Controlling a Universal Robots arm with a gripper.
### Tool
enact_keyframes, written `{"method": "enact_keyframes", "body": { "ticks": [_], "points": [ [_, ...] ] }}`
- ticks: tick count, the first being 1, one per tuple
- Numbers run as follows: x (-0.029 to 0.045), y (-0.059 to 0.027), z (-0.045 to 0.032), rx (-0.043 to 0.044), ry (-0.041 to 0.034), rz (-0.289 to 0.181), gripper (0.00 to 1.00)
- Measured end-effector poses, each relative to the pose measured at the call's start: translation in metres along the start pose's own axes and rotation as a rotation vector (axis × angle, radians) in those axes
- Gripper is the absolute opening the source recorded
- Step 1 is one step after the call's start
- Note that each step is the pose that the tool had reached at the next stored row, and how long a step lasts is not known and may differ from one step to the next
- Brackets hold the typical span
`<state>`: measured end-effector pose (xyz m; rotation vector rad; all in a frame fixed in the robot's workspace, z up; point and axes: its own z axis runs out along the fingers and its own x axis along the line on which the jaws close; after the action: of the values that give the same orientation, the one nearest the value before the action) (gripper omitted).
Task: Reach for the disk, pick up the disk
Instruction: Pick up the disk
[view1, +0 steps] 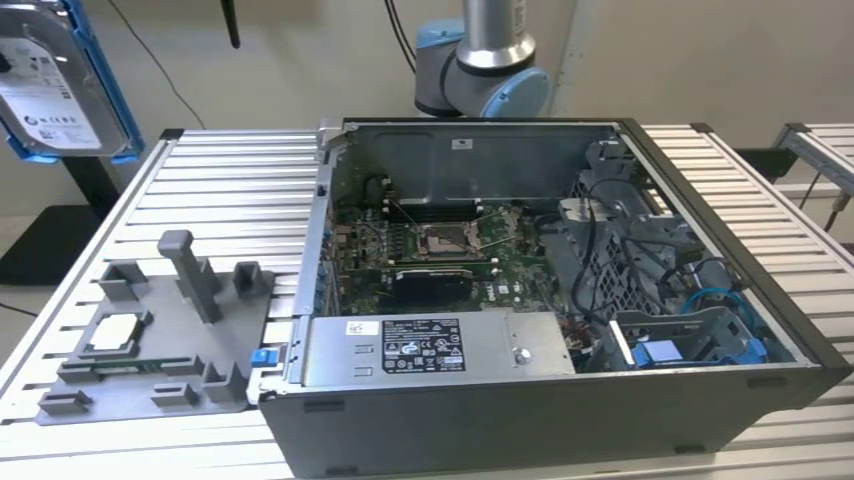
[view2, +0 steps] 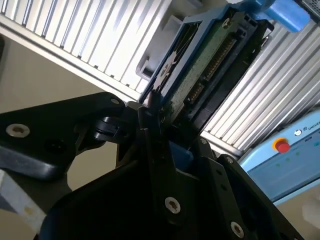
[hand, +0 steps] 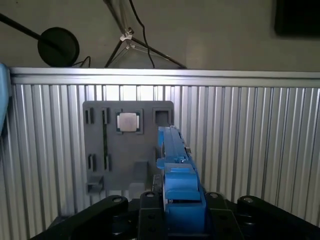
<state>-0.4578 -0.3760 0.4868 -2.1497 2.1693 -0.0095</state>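
Between the gripper's (view2: 159, 117) black fingers (view2: 152, 140) the disk (view2: 205, 65) is clamped by one end; the jaws are closed on it, and the pick-up is judged to be essentially made. The rest of the disk's length reaches out past the fingertips and is unsupported.

For the hold to be done well, the pressure is best taken on the blue bracket's frame rather than on the bare circuit board or the connector row. The long free end is best kept level, since a grip at one end could let the disk pivot or slip. Clearance is also to be watched: beyond the fingertips, well apart from the disk, a grey fixture plate (hand: 127, 150) with a small square chip (hand: 128, 121) lies on the slatted table (hand: 250, 130), and its upright posts should not be brushed.

The disk is a flat silver-grey slab framed in blue plastic. Its white printed label is seen in the exterior view (view1: 54, 85), where it hangs high, far from the open computer case (view1: 534, 300). Its green board side is turned to the second wrist view. It is seen edge-on as a narrow blue strip in the first wrist view (hand: 172, 150).
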Motion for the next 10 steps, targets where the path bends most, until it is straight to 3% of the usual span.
{"method": "enact_keyframes", "body": {
  "ticks": [5, 10],
  "points": [
    [0.0002, -0.0005, -0.0071, 0.0083, -0.0121, 0.0, 0.0],
    [-0.0005, -0.0015, -0.0227, 0.0093, -0.0144, 0.0, 0.0]
  ]
}}
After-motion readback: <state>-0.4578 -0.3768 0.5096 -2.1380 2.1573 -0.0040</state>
